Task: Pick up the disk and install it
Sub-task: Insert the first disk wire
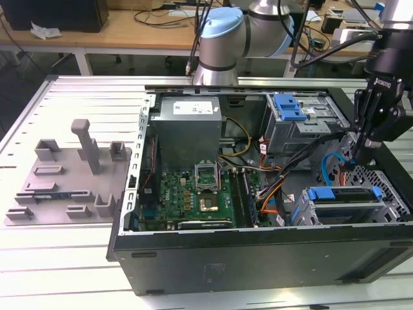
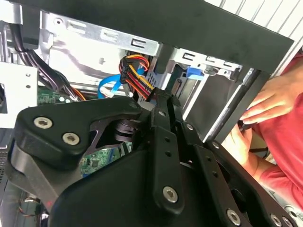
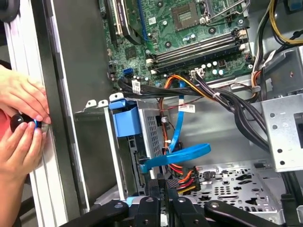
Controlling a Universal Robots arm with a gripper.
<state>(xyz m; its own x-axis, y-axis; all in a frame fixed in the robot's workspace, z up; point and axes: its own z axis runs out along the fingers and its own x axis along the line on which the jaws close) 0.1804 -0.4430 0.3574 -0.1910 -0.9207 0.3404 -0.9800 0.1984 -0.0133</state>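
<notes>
In the exterior view a black open-sided computer tower case [image 1: 258, 258] lies on a ribbed aluminium table [image 1: 84, 90], with a grey moulded plastic fixture tray [image 1: 71, 174] to the exterior view's left of it. The flat silver-grey disk in its blue plastic carrier bracket [image 1: 345, 195] sits in the perforated metal drive cage [image 1: 387, 203] at the case's near corner on the exterior view's right. The black gripper [image 1: 354, 156] hangs inside the case just above and behind that cage. In the second wrist view the gripper [image 2: 159, 98] has its fingers drawn together with a small gap between them, tips just beside a red, yellow and black cable bundle [image 2: 137, 75]; a blue tab [image 2: 194, 73] beyond is probably the disk's bracket. A person's hands hold a small dark object beside the case. In the first wrist view the gripper [image 3: 165, 183] sits nearly closed near a flat blue ribbon cable [image 3: 182, 153], the disk [image 3: 125, 118] stands in its cage, and two hands [image 3: 21, 101] pinch a small dark knob beside the case.
</notes>
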